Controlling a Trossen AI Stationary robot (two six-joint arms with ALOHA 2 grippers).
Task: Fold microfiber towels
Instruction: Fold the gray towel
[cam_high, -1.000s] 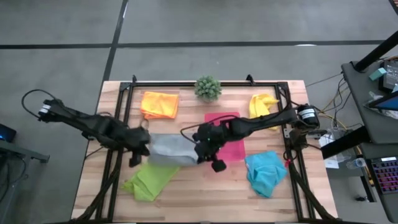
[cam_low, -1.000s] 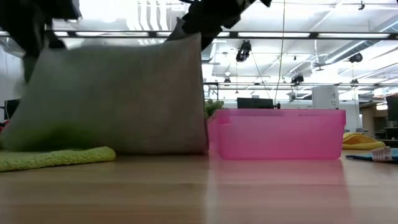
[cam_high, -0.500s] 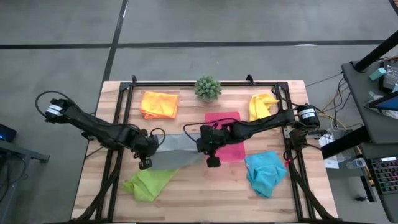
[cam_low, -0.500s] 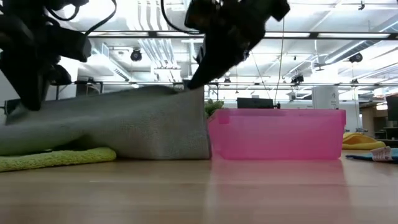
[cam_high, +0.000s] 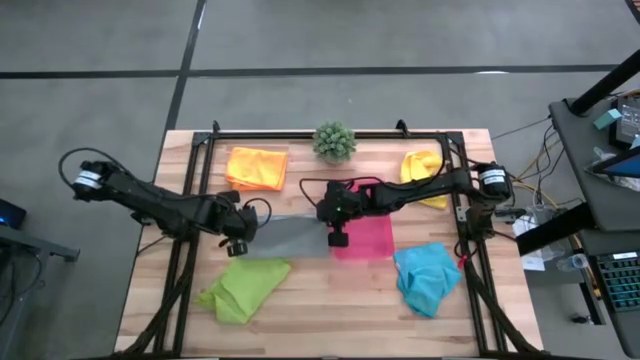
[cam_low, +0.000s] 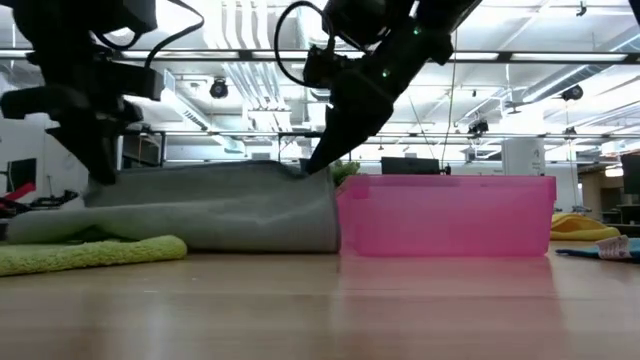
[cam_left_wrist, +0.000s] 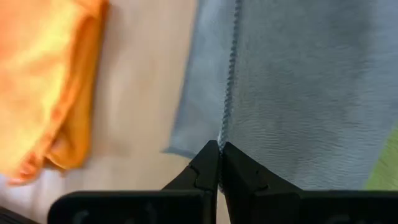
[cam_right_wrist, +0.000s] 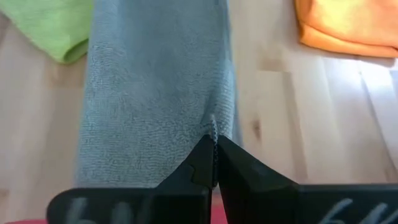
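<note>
Left gripper (cam_high: 236, 222) & right gripper (cam_high: 336, 214) each pinch an end of the grey towel (cam_high: 290, 236), stretched low across mid-tabletop (cam_high: 330, 310) btwn them, beside pink tray (cam_high: 368, 238); risk: uneven release or a slipped hem could skew the fold, or cloth drapes onto tray.

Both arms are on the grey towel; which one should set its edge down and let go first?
Probably the right gripper: its end of the grey towel is at the pink tray, while the left gripper holds its end over bare table.
</note>
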